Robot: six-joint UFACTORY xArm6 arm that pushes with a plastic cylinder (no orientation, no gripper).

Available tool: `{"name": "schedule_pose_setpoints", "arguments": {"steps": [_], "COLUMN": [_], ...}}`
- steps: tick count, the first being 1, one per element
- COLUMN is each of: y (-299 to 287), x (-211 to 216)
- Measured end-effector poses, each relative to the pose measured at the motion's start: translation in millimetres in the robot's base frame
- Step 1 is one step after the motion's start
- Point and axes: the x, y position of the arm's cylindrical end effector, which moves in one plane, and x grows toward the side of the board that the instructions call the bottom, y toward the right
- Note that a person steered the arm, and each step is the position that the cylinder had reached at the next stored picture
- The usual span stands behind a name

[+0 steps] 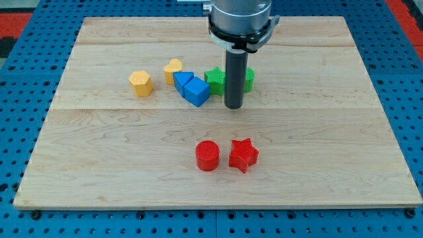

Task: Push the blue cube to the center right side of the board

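Tip: my tip [233, 106] on board [99, 165], no jaws, grips nothing; just right of blue cube [197, 91].
Blue cube: board centre-top, touching 2nd blue block [182, 82].
Behind rod: green blocks [215, 80].

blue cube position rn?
Upper middle of the wooden board: blue cube touches another blue block, left of my tip.

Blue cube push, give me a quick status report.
My tip down just right of the blue cube, not clearly touching. Cube left of centre. Green blocks behind the rod.
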Motion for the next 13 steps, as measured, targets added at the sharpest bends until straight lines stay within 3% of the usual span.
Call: {"name": "schedule_pose_setpoints", "arguments": {"steps": [1,3,5,6,7,9,10,11,12,13], "y": [-25.6,-22.3,-123.6,-125.0,-68.9,-153.0,-144.0,-98.4,-122.0,-99.0], "x": [-9.2,-53.4,-93.0,-84.6,-79.9,-73.7,-63.9,-59.7,-54.2,-39.7]}}
